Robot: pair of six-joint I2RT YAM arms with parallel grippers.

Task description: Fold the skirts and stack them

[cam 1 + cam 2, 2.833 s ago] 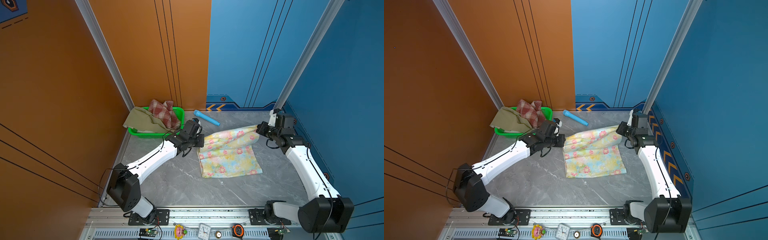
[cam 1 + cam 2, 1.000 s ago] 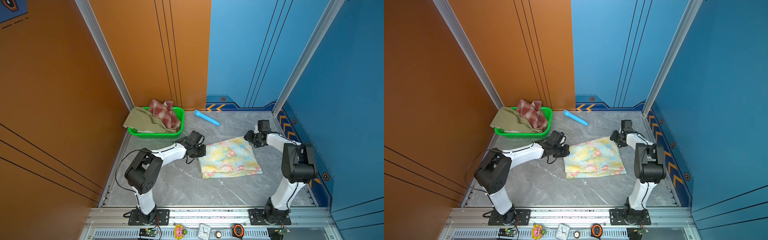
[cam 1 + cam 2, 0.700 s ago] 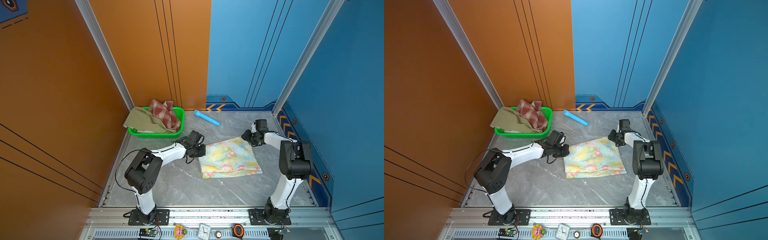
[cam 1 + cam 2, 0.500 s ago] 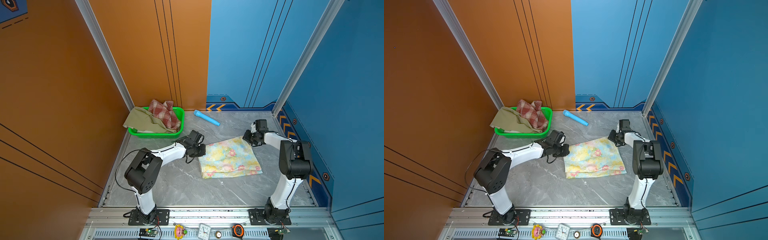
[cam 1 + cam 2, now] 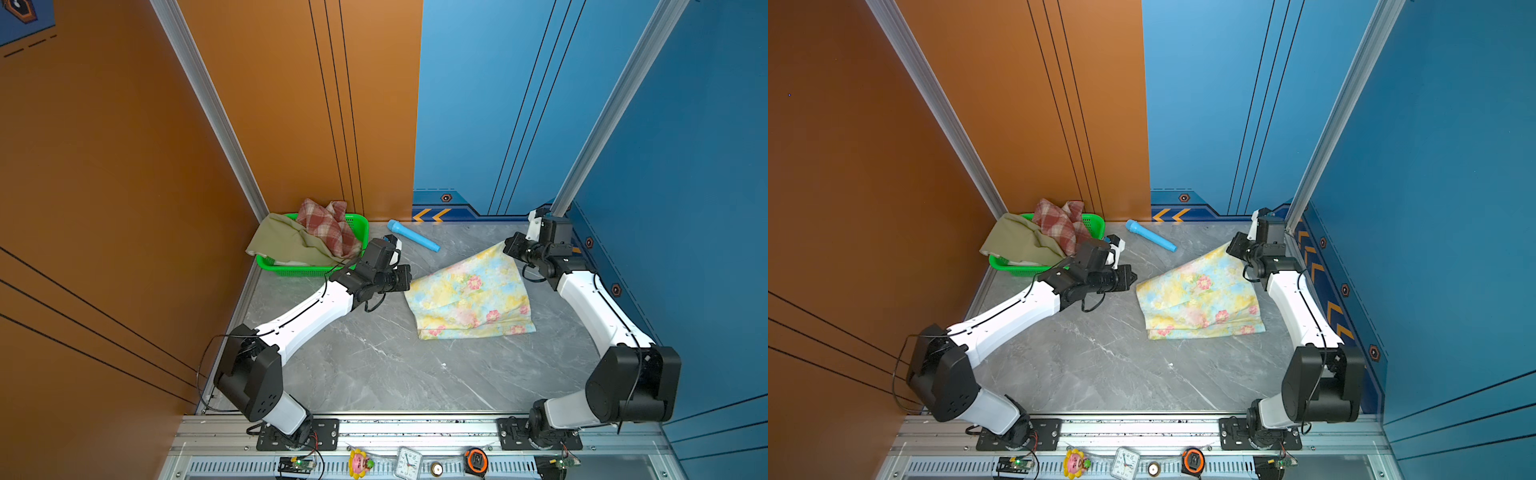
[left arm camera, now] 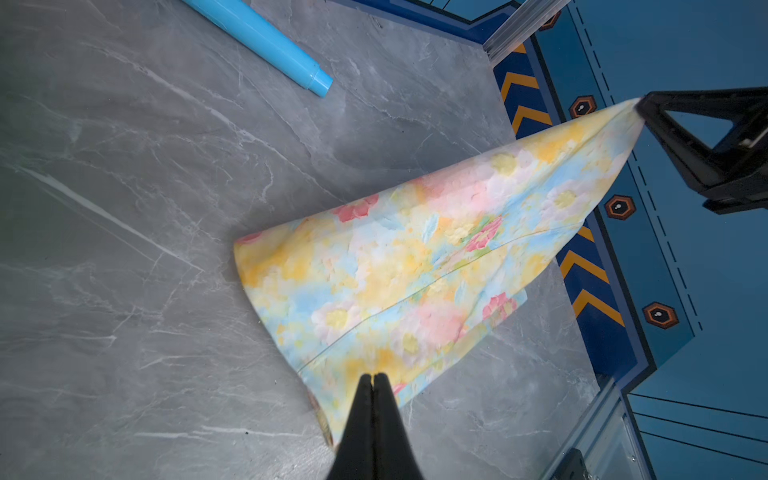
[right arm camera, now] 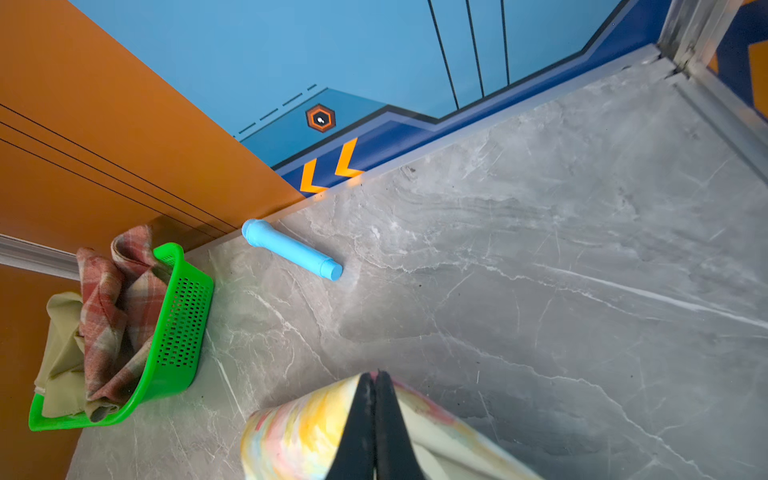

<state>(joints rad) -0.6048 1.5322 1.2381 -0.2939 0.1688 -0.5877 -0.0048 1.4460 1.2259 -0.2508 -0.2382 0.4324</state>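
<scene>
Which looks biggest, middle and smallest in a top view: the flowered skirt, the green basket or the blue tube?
Largest to smallest in a top view:
1. flowered skirt, which takes up the most area.
2. green basket, partly covered, so its full extent is unsure.
3. blue tube, clearly the smallest.

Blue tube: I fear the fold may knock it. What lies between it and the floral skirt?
Only bare grey tabletop separates the blue tube from the floral skirt; the left wrist view and both top views show it.
</scene>
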